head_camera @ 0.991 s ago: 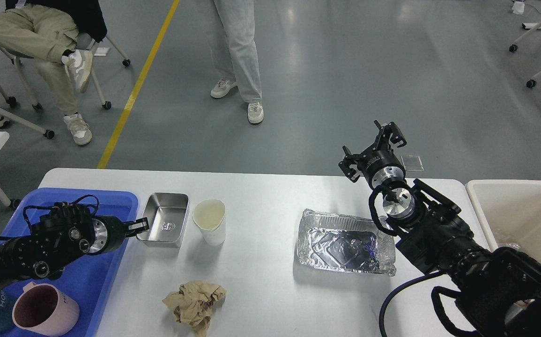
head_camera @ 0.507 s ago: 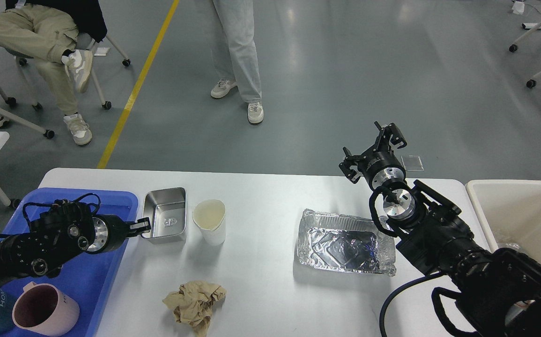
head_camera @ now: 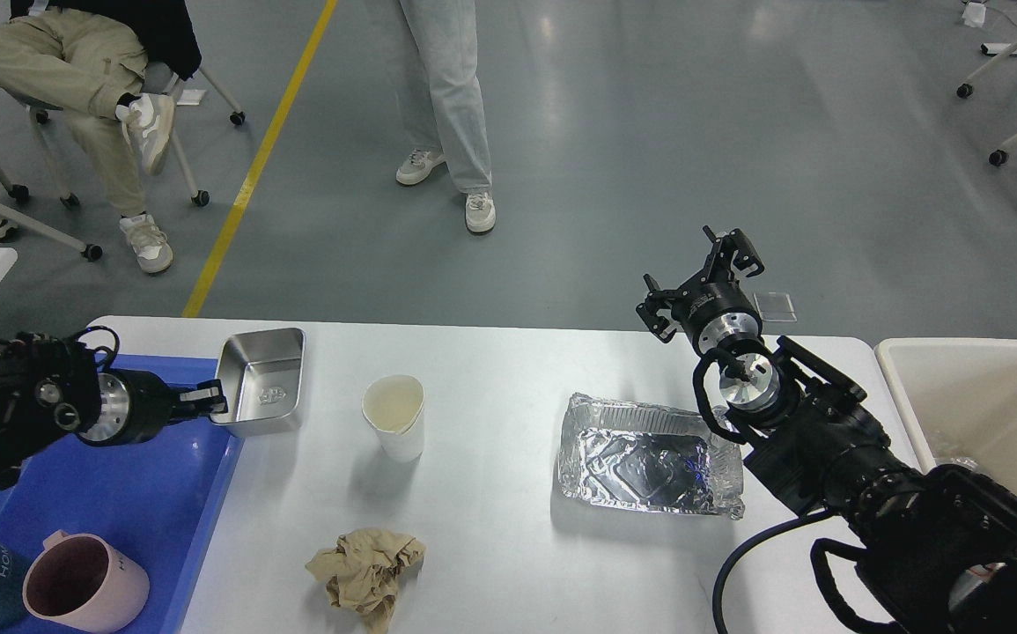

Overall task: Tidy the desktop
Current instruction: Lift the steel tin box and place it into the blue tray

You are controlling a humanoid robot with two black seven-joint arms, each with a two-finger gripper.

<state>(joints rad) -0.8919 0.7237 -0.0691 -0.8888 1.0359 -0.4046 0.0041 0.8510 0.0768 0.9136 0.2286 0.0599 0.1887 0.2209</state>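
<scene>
From our head view, our left gripper [head_camera: 206, 404] pinches the near-left rim of the shiny rectangular steel tin [head_camera: 263, 381], which hangs tilted in the air over the right edge of the blue plastic tray [head_camera: 134, 497]. Our right gripper [head_camera: 700, 280] hangs spread wide past the far edge of the large white-grey desktop [head_camera: 490, 537]. Open surface lies between the white paper cup [head_camera: 394, 417] and the crinkled foil tray [head_camera: 649, 458]; the crumpled brown paper [head_camera: 367, 565] lies near the front edge.

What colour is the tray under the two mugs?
Blue; the tray shows clearly at lower left in the head view.
</scene>
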